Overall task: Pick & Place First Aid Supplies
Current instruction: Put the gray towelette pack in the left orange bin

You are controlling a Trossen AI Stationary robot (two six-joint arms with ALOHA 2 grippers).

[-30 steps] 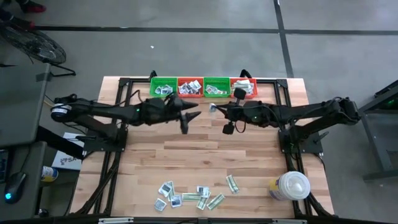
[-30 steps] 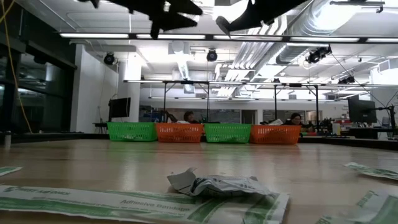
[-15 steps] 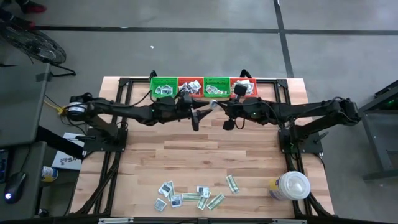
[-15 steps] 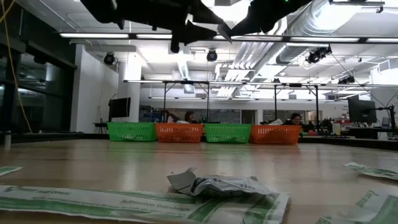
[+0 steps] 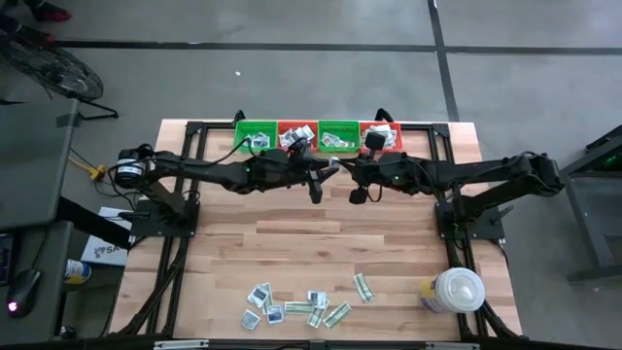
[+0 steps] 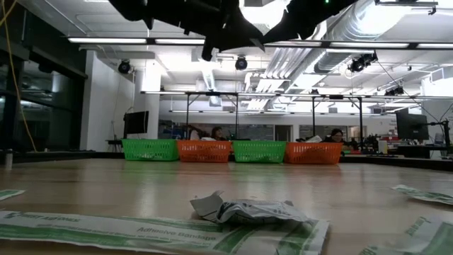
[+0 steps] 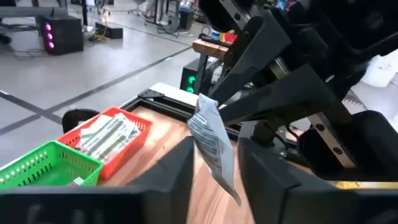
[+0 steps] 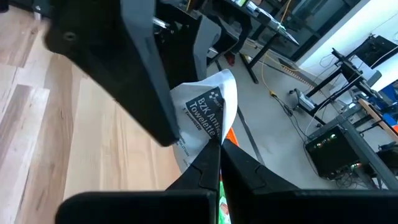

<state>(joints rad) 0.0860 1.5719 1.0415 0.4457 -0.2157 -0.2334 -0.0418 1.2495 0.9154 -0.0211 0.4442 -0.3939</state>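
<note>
Holding mixed packets (image 5: 297,137): 4 baskets (image 5: 255,128), 2 green, 2 orange.

Both arms reach inward over the far half of the bench and meet just in front of the row of baskets (image 5: 316,135). The right claw (image 8: 214,144) has its two dark fingers pressed together, pinching a white towelette packet (image 8: 208,115) by its edge. The left claw (image 7: 214,163) faces it from the opposite side, its fingers (image 7: 171,171) partly open, one on either side of that packet, not touching it.
</note>
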